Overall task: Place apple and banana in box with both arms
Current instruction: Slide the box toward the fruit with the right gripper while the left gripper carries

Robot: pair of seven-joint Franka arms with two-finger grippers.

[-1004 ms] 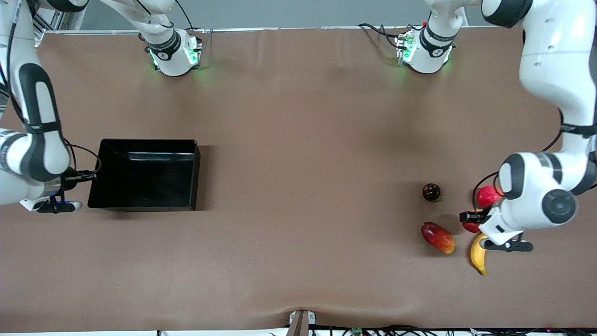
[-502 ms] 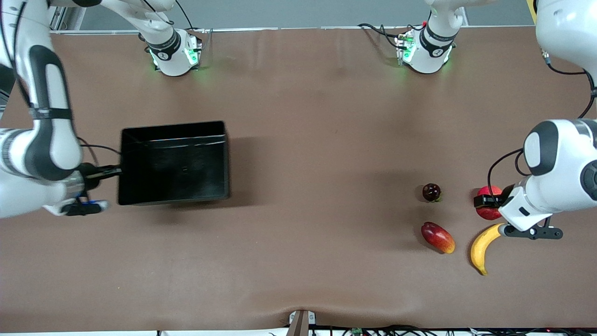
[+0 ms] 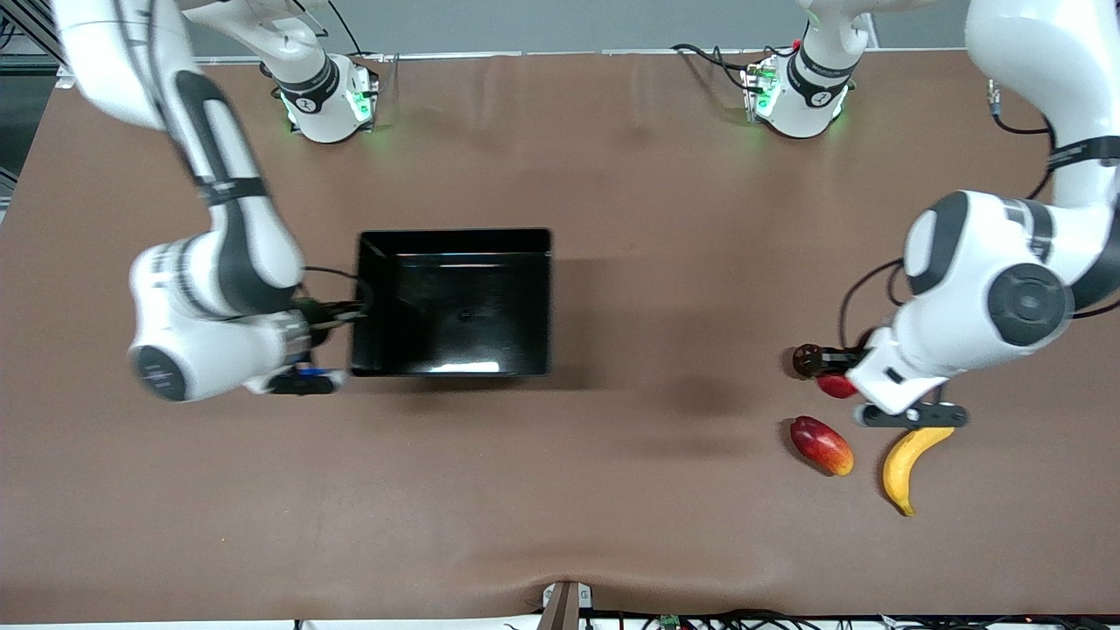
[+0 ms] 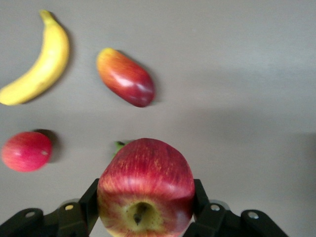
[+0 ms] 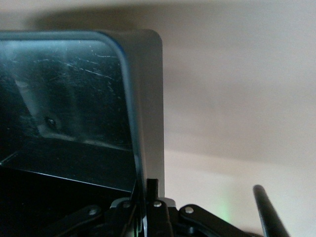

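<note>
Both left gripper (image 4: 143, 210) fingers clamp apple (image 4: 146, 185).

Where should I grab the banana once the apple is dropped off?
Take the banana across its thick middle, coming straight down from above. It lies flat on the table, curved, with open space on both long sides; the oblong red fruit is beside it but apart. Set the gripper's fingers across the curve, not along it. The left gripper currently holds the apple.
</note>
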